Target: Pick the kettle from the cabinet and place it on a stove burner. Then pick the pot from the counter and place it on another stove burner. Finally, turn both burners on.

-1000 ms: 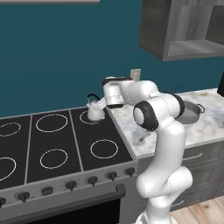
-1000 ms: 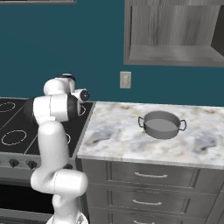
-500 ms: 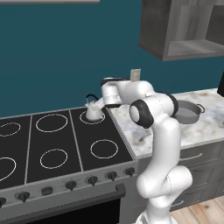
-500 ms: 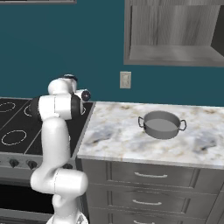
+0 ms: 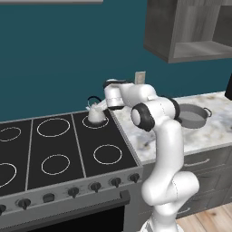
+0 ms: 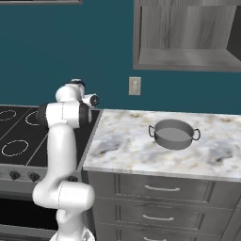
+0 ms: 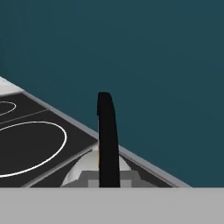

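Note:
The small white kettle (image 5: 95,115) stands over the back right burner (image 5: 97,123) of the black cooktop (image 5: 54,154), close to the counter's edge. My gripper (image 5: 101,107) reaches in from the right and is shut on the kettle's thin black handle (image 7: 107,140), which rises up the middle of the hand view above the white body (image 7: 83,169). A neighbouring burner ring (image 7: 26,148) lies to its left there. The grey pot (image 6: 173,134) sits on the marble counter (image 6: 127,146), well apart from the arm. The wall cabinet (image 6: 188,33) hangs above the counter.
A row of dark knobs (image 5: 95,186) runs along the cooktop's front. A wall outlet (image 6: 134,85) is on the teal wall behind the counter. Drawer fronts with silver pulls (image 6: 160,189) sit below the counter. Other burner rings (image 5: 108,154) are bare.
The arm's elbow has swung slightly left, and the kettle has shifted a little left and settled low over the back right burner. The pot has not moved.

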Motion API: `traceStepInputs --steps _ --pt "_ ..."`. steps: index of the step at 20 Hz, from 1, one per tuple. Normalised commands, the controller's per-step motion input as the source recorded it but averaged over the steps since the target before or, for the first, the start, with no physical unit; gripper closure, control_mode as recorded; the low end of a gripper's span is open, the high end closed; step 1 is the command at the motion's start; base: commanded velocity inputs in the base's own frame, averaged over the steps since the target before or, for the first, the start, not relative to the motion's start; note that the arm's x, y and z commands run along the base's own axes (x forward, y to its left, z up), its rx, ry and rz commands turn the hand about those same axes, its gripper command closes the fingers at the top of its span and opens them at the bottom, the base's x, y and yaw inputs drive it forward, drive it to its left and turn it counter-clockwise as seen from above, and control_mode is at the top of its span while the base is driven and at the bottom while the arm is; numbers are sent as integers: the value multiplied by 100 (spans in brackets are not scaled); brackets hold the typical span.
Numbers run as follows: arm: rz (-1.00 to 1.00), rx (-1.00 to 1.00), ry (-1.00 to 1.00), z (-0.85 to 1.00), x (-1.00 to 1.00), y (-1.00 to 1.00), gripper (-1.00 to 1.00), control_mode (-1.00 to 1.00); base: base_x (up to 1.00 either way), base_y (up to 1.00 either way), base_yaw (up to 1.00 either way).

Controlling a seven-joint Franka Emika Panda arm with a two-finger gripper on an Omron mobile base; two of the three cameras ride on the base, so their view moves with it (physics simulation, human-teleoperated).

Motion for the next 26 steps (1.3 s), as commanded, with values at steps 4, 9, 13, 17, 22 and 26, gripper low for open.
traceStepInputs --steps 4,9,13,17,22,26 --pt "0 0 0 -20 21 9 100 -100 0 0 0" --pt "2 0 0 -25 1 6 100 -100 0 0 0" --pt "1 0 0 -24 0 9 -100 -100 0 0 0" --pt "2 0 -3 -11 0 1 -100 -100 0 0 0" --pt "3 0 -8 0 -5 0 -100 -100 0 0 0" --pt "4 0 -10 0 -16 0 -100 -100 0 0 0"
